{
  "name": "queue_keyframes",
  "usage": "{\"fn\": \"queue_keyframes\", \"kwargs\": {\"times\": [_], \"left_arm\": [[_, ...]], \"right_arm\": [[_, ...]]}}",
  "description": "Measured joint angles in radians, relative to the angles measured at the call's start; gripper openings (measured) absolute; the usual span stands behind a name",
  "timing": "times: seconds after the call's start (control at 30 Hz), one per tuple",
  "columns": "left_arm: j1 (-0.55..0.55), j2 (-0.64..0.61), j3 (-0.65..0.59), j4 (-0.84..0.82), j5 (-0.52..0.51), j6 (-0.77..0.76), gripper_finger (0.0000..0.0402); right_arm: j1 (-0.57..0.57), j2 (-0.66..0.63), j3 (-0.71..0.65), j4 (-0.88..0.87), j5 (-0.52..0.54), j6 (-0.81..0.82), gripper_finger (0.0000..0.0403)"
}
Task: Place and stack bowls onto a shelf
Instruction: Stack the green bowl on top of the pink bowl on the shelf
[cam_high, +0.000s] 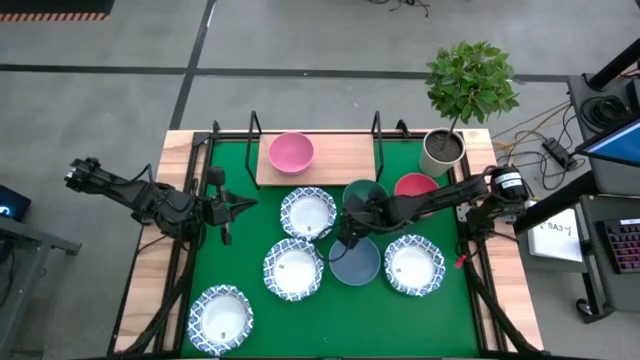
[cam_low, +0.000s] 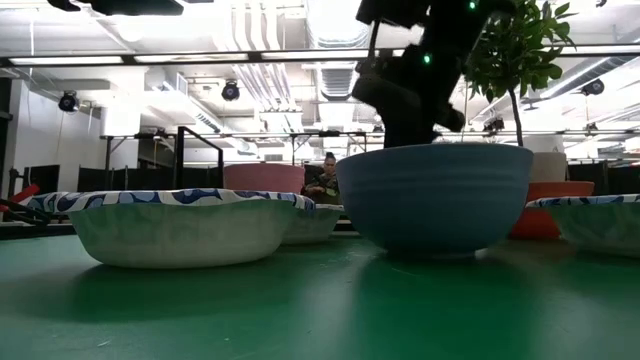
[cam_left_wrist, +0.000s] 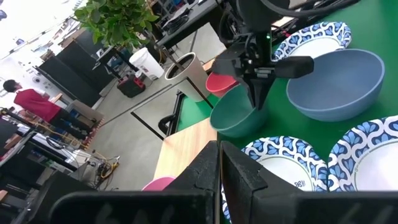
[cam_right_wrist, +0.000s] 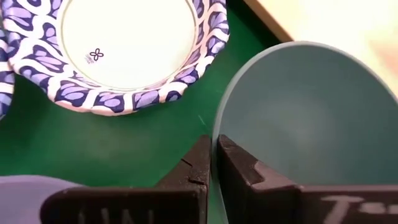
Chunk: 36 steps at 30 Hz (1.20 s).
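Note:
My right gripper stands over the middle of the green mat, shut on the dark green bowl. The grey-blue bowl sits just near of it and hides the green bowl in the low view. The pink bowl rests on the light-wood shelf at the mat's far edge. The red bowl stands by the plant pot. Several white bowls with blue rims lie on the mat, among them two. My left gripper waits shut over the mat's left part, touching nothing. My right gripper pinches the dark green bowl's rim on its near-left side, one finger inside the bowl and one outside. The fingers come from above, pointing down. I cannot tell whether the bowl's base is on the mat.
A white plant pot with a leafy plant stands at the far right corner beside the shelf. Black wire uprights rise from the shelf board. A white-and-blue bowl sits at the near left corner. People sit in the room beyond.

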Motion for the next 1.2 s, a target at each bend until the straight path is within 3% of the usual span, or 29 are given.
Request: {"fn": "queue_keyframes", "kwargs": {"times": [0.23, 0.47, 0.9, 1.2], "left_arm": [[0.000, 0.000, 0.000, 0.000, 0.000, 0.000, 0.0000], [0.000, -0.006, 0.000, 0.002, 0.000, 0.008, 0.0000], [0.000, -0.033, 0.000, 0.003, -0.100, -0.004, 0.0000], [0.000, -0.034, 0.000, 0.002, -0.102, -0.003, 0.0000]], "right_arm": [[0.014, -0.013, 0.137, -0.099, 0.002, -0.101, 0.0012], [0.003, -0.015, 0.290, -0.099, 0.039, -0.307, 0.0012], [-0.162, -0.003, 0.326, 0.242, 0.034, -0.737, 0.0012], [-0.250, 0.024, 0.319, 0.443, -0.106, -0.812, 0.0012]]}}
